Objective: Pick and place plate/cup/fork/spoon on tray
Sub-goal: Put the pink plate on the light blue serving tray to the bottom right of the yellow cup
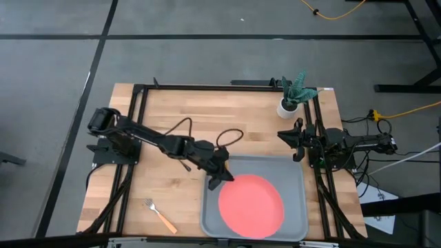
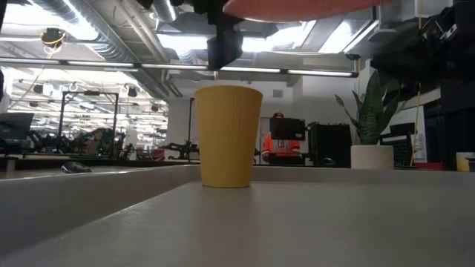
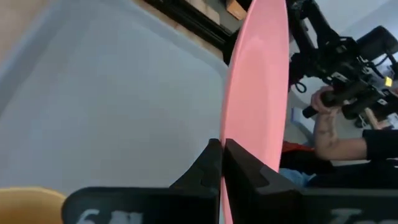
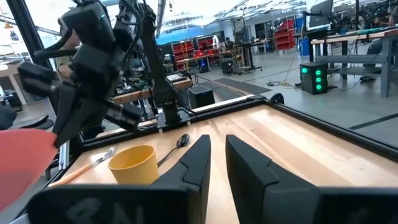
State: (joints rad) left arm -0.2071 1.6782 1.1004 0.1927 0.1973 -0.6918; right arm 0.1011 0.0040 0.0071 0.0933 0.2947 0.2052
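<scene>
The coral-pink plate [image 1: 251, 204] hangs over the light grey tray [image 1: 298, 172], with my left gripper [image 1: 224, 178] shut on its rim. The yellow cup [image 2: 226, 137] stands upright on the tray floor below the plate. It is hidden in the high view, but shows in the right wrist view [image 4: 134, 163]. The orange-handled fork [image 1: 160, 215] lies on the wood left of the tray. The dark spoon [image 4: 179, 143] lies on the wood beyond the cup. My right gripper [image 4: 217, 162] waits at the table's right edge, empty, its fingers a narrow gap apart. My left gripper pinches the plate's rim [image 3: 231, 134] at the plate's left side, one finger above it and one below. The fingers come slanting down from the table's left. The plate is about level and lifted clear of the tray, above the cup.
A white pot with a green plant [image 1: 293, 96] stands at the far right corner. Black cables [image 1: 231, 134] loop over the table's middle. A person's arm [image 3: 329, 130] shows beyond the table's right side. Bare wood lies at the table's far left.
</scene>
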